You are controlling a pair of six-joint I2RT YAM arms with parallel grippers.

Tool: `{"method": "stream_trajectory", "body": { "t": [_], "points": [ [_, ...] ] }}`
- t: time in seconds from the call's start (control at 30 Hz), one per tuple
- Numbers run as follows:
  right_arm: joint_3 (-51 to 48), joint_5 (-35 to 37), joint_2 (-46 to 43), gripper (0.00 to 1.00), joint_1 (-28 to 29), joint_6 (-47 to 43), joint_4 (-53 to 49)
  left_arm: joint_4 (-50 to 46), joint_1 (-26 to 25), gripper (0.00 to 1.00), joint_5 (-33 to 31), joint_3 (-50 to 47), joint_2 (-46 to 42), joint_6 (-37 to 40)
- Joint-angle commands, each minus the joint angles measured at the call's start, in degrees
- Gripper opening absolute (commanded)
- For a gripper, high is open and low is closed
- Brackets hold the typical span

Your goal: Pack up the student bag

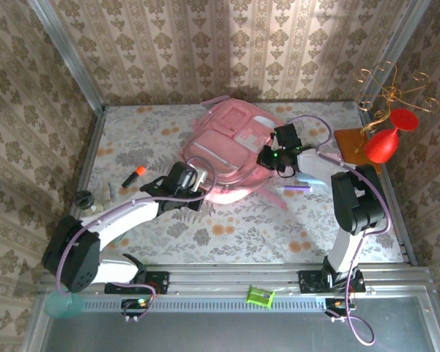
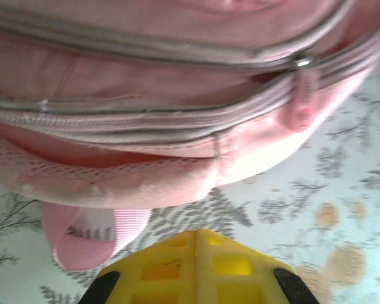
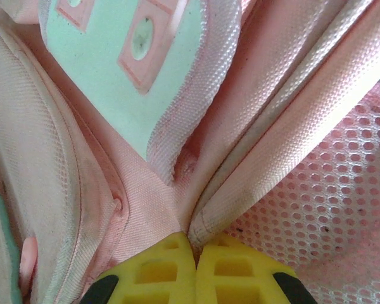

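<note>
The pink bag (image 1: 227, 150) lies flat toward the far edge of the table (image 1: 227, 227), just right of its middle. The right gripper (image 3: 194, 244) pinches a fold of the bag's fabric between its yellow fingers, beside a mesh pocket (image 3: 329, 190). The left gripper (image 2: 196, 244), fingers pressed together on nothing, hangs just off the bag's near-left edge, facing a zip (image 2: 114, 120) and its pull (image 2: 299, 107). To open the bag cleanly, the right should likely hold the cloth taut while the left takes the pull and runs it along the zip line. Whether that zip is fully closed is hard to tell. An orange marker (image 1: 134, 174) and a purple item (image 1: 297, 189), too small to name, lie near the bag.
</note>
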Motion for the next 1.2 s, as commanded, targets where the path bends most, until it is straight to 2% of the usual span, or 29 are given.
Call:
{"method": "stream_trajectory", "body": {
  "t": [0.0,0.03,0.13,0.23,0.43,0.53,0.73,0.93,1.1,1.17],
  "points": [
    [0.32,-0.9,-0.84,0.0,1.01,-3.9,-2.29,2.25,-1.36,0.0,3.83,0.14,-2.81,-2.97],
    [-0.4,-0.7,-1.35,0.0,1.07,-3.67,-1.82,3.7,-1.96,0.0,4.26,0.36,-2.91,-3.55],
    [-1.55,-0.63,-2.29,0.0,1.18,-3.47,-1.29,6.45,-4.09,0.19,3.83,1.89,-0.37,-4.14],
    [-2.5,-0.58,-2.66,0.0,1.13,-3.05,-0.44,5.04,-4.35,0.24,3.7,5.47,5.33,-3.84],
    [-3.17,-1.05,-2.78,0.0,1.3,-2.93,0.15,4.58,-3.96,0.41,4.57,10.42,14.12,-4.45],
    [-3.56,-1.48,-2.7,0.0,1.46,-2.77,0.63,3.0,-4.16,0.44,2.55,12.6,17.39,-3.93],
    [-4.2,-2.11,-2.35,0.0,1.69,-2.39,1.55,3.19,-5.21,0.45,3.81,15.34,21.6,-3.5],
    [-4.69,-2.45,-2.43,0.0,2.15,-2.33,1.91,-3.39,-8.17,0.44,-8.29,16.48,25.38,-3.47],
    [-4.71,-2.46,-2.17,0.0,2.15,-2.45,2.09,-3.8,-9.84,0.44,-12.91,15.37,27.36,-3.5],
    [-4.73,-2.46,-2.01,0.0,2.15,-2.56,2.0,-3.01,-10.13,0.43,-12.31,15.16,28.49,-3.41]
  ]
}}
